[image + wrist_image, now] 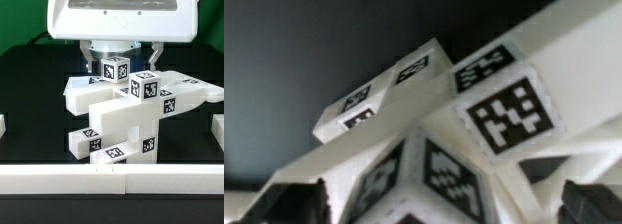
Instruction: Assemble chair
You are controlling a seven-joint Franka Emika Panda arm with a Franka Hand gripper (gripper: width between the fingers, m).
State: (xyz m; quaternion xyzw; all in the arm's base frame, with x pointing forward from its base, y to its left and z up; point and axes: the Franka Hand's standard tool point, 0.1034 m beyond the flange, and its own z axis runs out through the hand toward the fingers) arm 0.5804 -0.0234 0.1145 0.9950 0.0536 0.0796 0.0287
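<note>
The partly joined chair (125, 115) stands in the middle of the black table, white blocks bearing black-and-white tags. Two small tagged cubes sit at its top, a tagged bar (100, 140) juts toward the exterior view's left, and a flat piece (185, 95) reaches to the right. My gripper (120, 57) hangs just behind and above the top cubes. In the wrist view the tagged chair blocks (491, 110) fill the frame, and my gripper (438, 208) is open, its dark fingers (287, 205) wide apart on either side of a tagged block without clamping it.
A low white wall (110, 180) runs along the front of the table, with short white wall pieces at the exterior view's left (3, 125) and right (217, 130). The large white arm housing (120, 20) hangs over the back.
</note>
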